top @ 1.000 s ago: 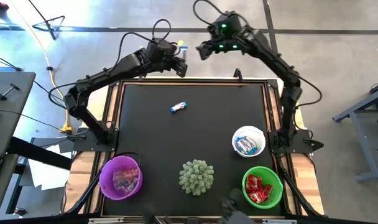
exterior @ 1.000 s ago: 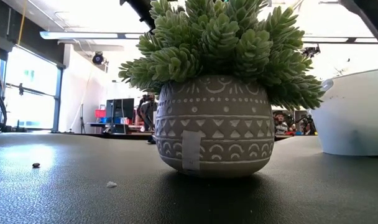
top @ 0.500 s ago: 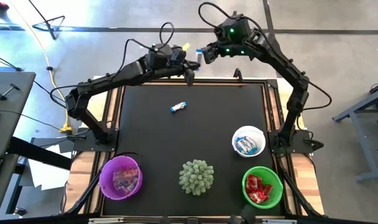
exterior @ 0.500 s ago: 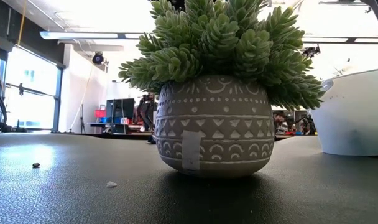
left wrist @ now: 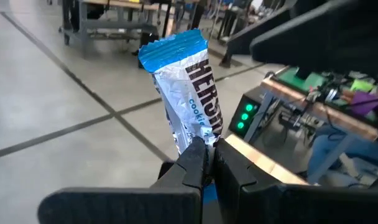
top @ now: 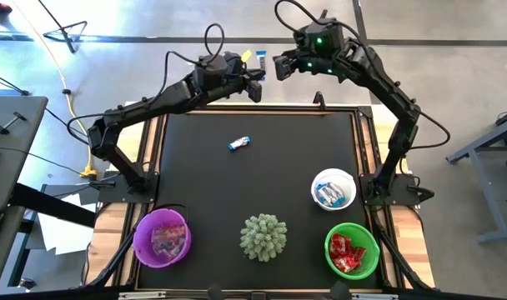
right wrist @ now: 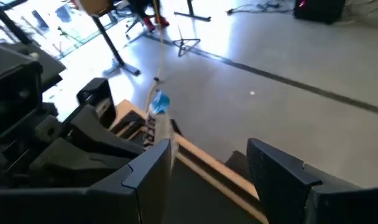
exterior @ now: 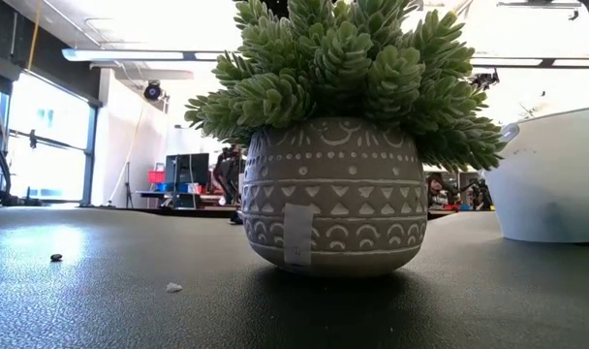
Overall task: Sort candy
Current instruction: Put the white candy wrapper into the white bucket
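Beyond the table's far edge my left gripper (top: 255, 75) is shut on a blue-and-white wrapped candy (left wrist: 186, 87). The candy also shows in the high view (top: 259, 57), above the fingers. My right gripper (top: 280, 67) stands open just to its right, facing it, with nothing between its fingers (right wrist: 153, 171). The right wrist view shows the same candy (right wrist: 156, 115) a little ahead of those fingers. Another blue-and-white candy (top: 238, 143) lies flat on the black table top (top: 262, 175). My left gripper pinches the lower end of the candy's wrapper (left wrist: 200, 138) between its two fingers. The fingers point nearly level, along the table's far edge. The candy stands up out of the fingertips, tilted a little, clear of everything.
Near the front edge stand a purple bowl (top: 162, 237), a potted green plant (top: 263, 237) and a green bowl (top: 352, 250) with red candy. A white bowl (top: 333, 189) with blue-and-white candy stands at the right. The low view shows the plant pot (exterior: 333, 194).
My left gripper has swung toward the table's right along the far edge, risen a little and tipped up toward level, with the candy staying in its fingers. My right gripper has risen and drawn back toward the right, staying open.
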Available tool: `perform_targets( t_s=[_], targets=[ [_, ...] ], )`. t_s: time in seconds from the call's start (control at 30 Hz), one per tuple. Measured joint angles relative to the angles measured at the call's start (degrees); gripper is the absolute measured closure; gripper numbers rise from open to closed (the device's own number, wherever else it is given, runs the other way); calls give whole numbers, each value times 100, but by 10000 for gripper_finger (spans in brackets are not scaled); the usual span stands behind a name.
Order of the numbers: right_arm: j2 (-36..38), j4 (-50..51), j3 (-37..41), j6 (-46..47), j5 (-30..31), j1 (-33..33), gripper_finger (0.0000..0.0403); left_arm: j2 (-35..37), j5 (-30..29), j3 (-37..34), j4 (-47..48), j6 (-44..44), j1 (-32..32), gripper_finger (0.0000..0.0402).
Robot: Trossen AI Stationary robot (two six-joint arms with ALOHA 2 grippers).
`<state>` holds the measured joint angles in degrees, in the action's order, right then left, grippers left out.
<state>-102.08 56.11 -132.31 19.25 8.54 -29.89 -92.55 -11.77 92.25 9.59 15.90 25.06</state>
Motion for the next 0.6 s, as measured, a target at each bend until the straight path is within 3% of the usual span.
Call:
perform_targets(
  t_s=[0.6],
  targets=[
    [-26, -858, 0, 342, -687, 44, 197, -3, 70, -1, -635, -2, -11, 397]
  ],
)
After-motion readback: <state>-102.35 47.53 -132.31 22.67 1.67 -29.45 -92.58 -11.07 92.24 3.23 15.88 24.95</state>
